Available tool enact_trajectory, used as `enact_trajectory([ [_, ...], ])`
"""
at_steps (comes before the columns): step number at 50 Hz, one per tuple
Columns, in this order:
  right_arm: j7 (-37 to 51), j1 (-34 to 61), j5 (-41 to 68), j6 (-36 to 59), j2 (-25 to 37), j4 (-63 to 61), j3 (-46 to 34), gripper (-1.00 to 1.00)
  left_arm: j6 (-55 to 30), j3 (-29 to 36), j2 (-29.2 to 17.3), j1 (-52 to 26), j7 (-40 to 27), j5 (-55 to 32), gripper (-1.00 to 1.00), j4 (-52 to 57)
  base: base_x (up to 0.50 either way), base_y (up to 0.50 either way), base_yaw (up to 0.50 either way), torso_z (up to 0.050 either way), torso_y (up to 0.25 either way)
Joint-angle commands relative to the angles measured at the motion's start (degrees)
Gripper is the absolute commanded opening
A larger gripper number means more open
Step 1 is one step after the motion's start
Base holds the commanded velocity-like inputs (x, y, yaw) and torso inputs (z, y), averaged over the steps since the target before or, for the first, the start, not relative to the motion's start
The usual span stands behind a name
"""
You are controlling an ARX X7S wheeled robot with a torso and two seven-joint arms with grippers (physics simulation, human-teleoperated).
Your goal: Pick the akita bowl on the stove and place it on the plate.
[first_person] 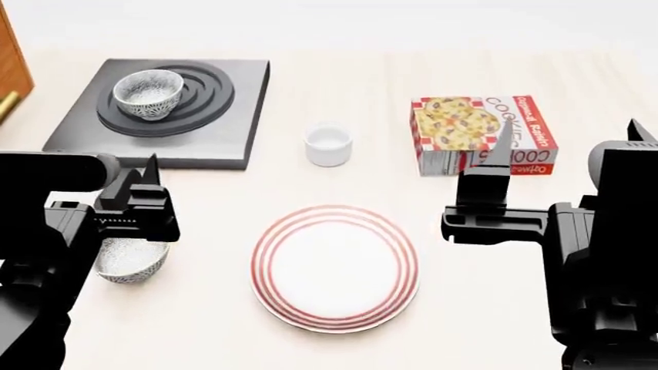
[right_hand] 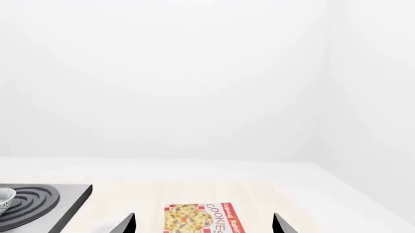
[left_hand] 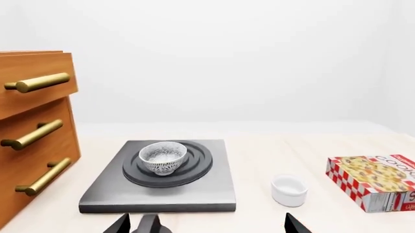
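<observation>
1. Head view shows the akita bowl (first_person: 149, 93) sitting on the burner rings of the stove (first_person: 222, 123), far left; the plate (first_person: 335, 267) lies near, at centre.
2. Both the left gripper (first_person: 144, 193) and the right gripper (first_person: 560, 154) hang spread wide and empty, well short of the stove.
3. Send the left one: it is nearer.
4. Ignore the second bowl (first_person: 132, 260) beneath the left arm, and the white cup (first_person: 329, 144).
5. Come down over one rim wall and close gently.
</observation>
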Motion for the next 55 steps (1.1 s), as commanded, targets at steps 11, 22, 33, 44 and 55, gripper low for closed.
enact_trajectory([
  [11, 0.4, -0.1, 0.5, 0.1, 0.3, -0.2, -0.1, 1.00, 0.2, 0.4, -0.5, 0.0, -0.3, -0.3, 1.00, -0.1, 0.20, 0.00, 0.00, 0.000, 0.000],
  [22, 0.7, 0.1, 0.7, 0.3, 0.4, -0.2, -0.3, 1.00, 0.5, 0.7, -0.6, -0.2, -0.4, -0.5, 1.00, -0.5, 0.19, 0.00, 0.00, 0.000, 0.000],
  [33, 0.8, -0.1, 0.9, -0.3, 0.6, 0.1, -0.4, 1.00, 0.3, 0.9, -0.9, -0.2, -0.6, -0.7, 1.00, -0.1, 0.19, 0.00, 0.00, 0.000, 0.000],
  [44, 1.0, 0.0, 1.2, -0.1, 0.7, -0.1, -0.3, 1.00, 1.2, 1.4, -1.0, -0.3, -0.4, -0.5, 1.00, -1.0, 0.19, 0.00, 0.00, 0.000, 0.000],
  [55, 1.3, 0.1, 1.5, 0.2, 0.8, -0.2, -0.4, 1.00, 1.4, 1.6, -1.3, -0.1, -0.6, -0.7, 1.00, -1.0, 0.19, 0.00, 0.00, 0.000, 0.001],
])
